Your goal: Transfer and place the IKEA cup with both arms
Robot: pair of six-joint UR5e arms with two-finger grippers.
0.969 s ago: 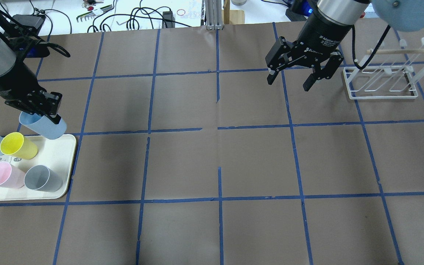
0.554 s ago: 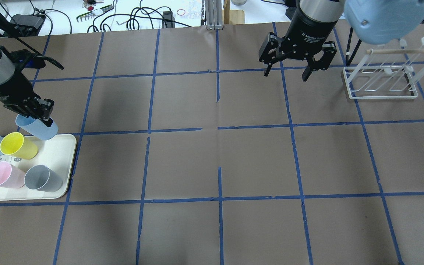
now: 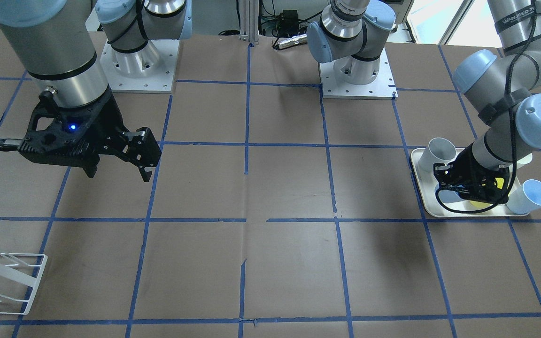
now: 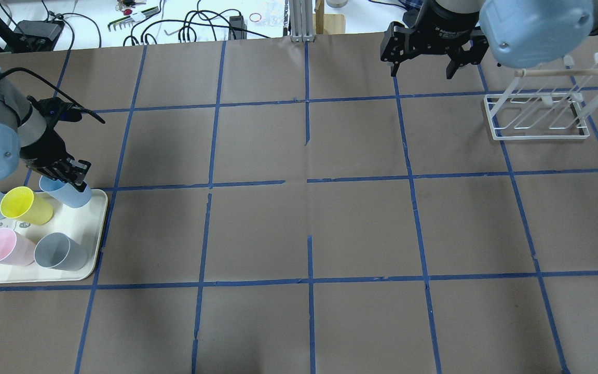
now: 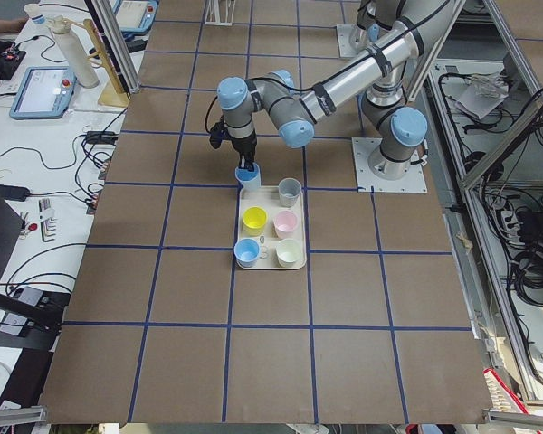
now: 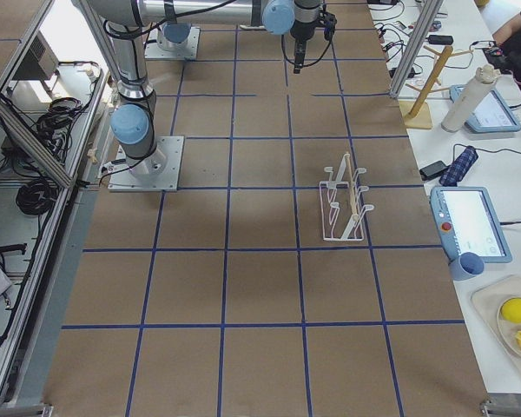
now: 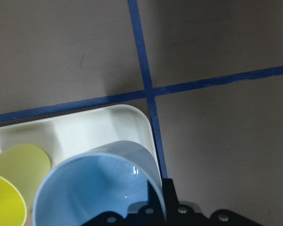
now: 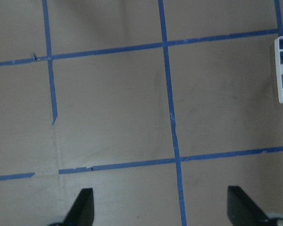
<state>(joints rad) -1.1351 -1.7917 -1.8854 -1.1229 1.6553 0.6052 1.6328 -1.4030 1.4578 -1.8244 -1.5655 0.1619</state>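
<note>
At the corner of the tray (image 4: pixel 100 205), left gripper (image 4: pixel 67 175) is pinching the rim wall of the IKEA cup (image 4: pixel 73 195). Can't tell if the cup rests on the tray or is just clear of it. Rim pinch likely because the yellow cup (image 4: pixel 25 205) crowds one side. Right gripper (image 4: pixel 422 71) hangs wide open near the rack (image 4: pixel 538 137), well apart, presumably staged for handover.

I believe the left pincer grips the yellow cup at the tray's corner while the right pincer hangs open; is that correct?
No: the overhead exterior view shows the left pincer gripping the pale blue IKEA cup at the tray's corner, not the yellow cup; the right pincer hangs open.
</note>
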